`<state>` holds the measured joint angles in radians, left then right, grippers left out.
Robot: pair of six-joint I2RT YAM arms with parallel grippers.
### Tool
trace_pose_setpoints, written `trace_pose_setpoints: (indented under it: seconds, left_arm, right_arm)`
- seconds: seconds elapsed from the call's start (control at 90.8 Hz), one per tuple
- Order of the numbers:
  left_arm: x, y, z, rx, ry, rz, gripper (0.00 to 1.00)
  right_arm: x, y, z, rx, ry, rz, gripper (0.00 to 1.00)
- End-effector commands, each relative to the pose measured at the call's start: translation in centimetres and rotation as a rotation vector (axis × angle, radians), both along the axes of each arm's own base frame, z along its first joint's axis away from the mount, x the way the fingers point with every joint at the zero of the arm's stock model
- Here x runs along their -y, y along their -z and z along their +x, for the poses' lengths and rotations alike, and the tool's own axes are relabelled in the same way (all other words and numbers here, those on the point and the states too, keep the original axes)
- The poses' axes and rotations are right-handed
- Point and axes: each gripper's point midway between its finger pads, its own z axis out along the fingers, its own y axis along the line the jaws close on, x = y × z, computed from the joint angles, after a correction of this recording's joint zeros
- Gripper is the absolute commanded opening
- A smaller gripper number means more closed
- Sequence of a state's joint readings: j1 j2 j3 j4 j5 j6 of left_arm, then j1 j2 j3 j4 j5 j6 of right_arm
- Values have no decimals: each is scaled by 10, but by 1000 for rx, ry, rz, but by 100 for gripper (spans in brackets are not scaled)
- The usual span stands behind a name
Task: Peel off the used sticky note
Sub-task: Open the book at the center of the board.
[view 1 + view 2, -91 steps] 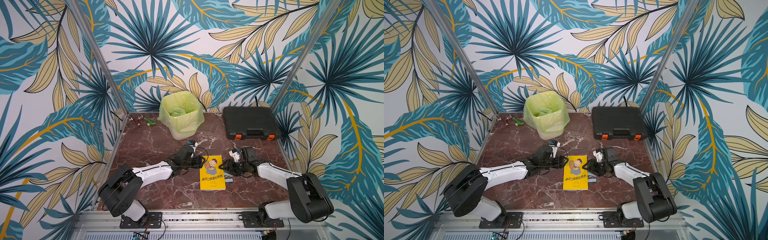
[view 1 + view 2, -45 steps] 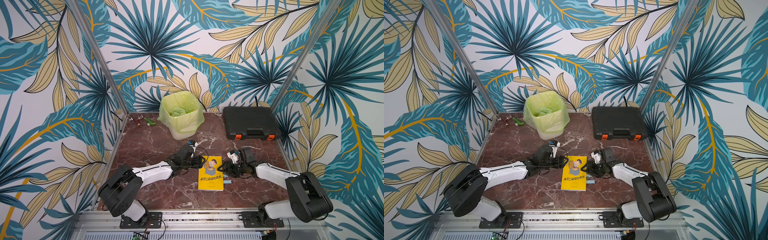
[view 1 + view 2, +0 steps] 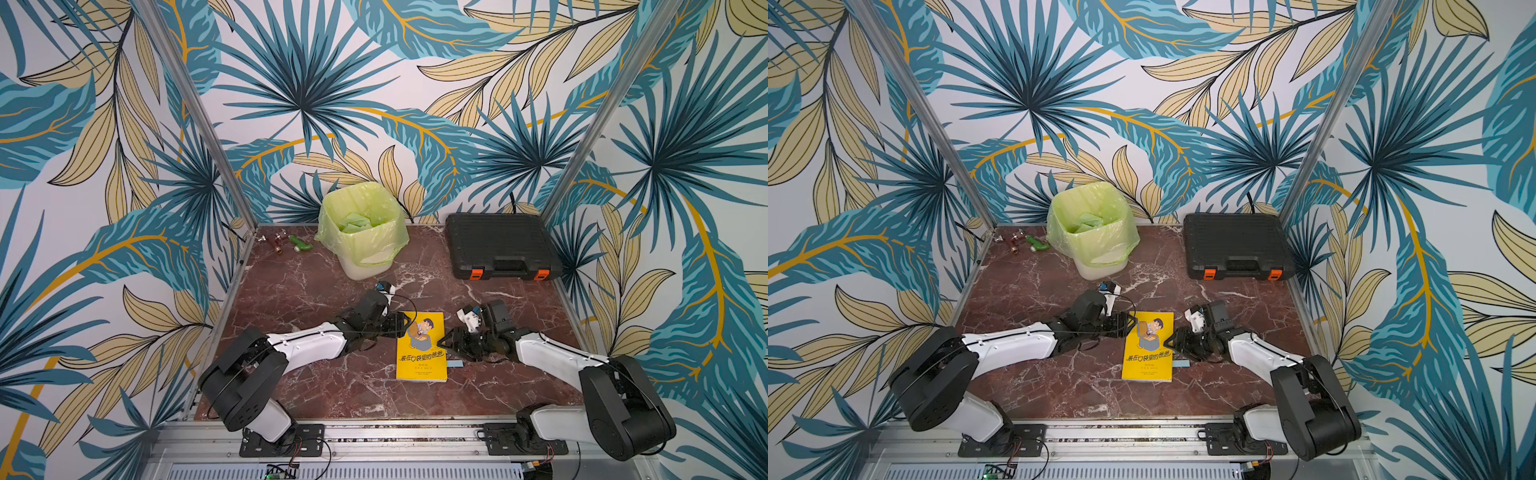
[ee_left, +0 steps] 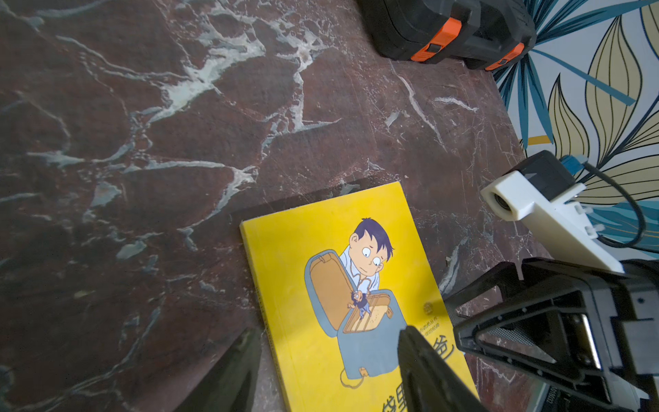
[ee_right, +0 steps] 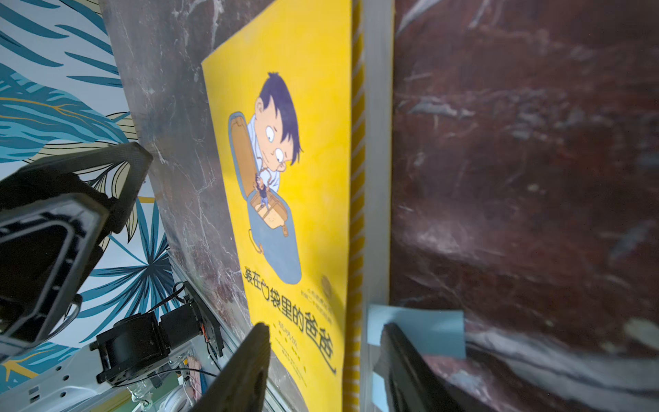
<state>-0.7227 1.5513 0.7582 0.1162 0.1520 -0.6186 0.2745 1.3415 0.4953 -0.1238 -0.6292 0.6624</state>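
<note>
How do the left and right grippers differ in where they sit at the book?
The left gripper straddles the spine edge of the book near its far corner; the right gripper straddles the page edge. No jaw of the left gripper is near the blue note; one jaw of the right gripper lies over it. Both stand open, holding nothing.

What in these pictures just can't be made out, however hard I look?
- Sticky note: right wrist view, mostly tucked between the book's pages; any writing unseen.
- Bin contents: both top views, too small, veiled by the green liner.
- Small objects by the back corner: both top views, too small to name.
</note>
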Motion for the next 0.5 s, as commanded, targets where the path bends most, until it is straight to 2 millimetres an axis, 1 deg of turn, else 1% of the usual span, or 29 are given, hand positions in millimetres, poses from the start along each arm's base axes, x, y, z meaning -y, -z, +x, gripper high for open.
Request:
trace_pose_setpoints:
  seconds: [0.0,0.352,0.485]
  left_arm:
    - [4,-6,5,13,0,-20,65]
    - [2,-3,3,9,-6,-22,65]
    - [1,-3,3,8,-8,-22,65]
  right_arm:
    - [-3,3,-5,-8,1,12,53]
    - [-14,3,-3,-1,-12,27,49]
    - [-18,-2,0,16,-11,46,48]
